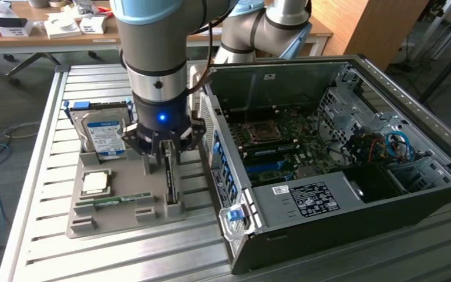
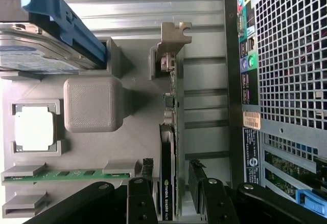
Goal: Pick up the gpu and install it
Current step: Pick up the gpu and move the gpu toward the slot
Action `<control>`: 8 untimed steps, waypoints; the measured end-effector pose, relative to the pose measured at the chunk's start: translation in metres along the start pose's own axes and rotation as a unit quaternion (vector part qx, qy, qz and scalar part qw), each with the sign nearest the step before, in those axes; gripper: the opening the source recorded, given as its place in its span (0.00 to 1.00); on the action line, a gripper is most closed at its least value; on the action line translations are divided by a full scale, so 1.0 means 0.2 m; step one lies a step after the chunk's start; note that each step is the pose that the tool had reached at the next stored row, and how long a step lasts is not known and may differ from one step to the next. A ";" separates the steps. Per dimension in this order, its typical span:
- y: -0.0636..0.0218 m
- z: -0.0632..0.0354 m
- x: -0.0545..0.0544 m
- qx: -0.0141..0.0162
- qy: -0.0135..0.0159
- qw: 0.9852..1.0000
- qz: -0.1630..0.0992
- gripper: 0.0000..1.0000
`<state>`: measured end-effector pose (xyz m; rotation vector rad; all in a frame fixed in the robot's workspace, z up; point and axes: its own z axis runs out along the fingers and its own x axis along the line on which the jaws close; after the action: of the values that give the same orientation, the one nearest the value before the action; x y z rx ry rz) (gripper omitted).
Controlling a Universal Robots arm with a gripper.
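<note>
Grey printed tray (image 1: pixel 104 222) holds the gpu (image 2: pixel 170 106) standing on edge, just beside the PC case (image 1: pixel 351 229). The gripper (image 2: pixel 172 175) straddles it with fingers spread, one per face, not pinching yet, and the card's long axis runs along the gap.

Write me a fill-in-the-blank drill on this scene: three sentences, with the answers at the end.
1. The gripper hangs over the thin dark gpu card with the grey metal end bracket, one jaw on either side, and the jaws are ____.
2. The gpu card stands on its ____ in a slot of the grey plastic tray.
3. The narrow memory stick standing upright in the tray is ____ in colour.

Missing words: open; edge; green
</note>
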<state>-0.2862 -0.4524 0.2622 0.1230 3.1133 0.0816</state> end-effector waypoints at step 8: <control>-0.001 0.011 0.00 0.000 0.000 1.000 0.002 0.42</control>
<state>-0.2865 -0.4524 0.2599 0.1290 3.1128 0.0817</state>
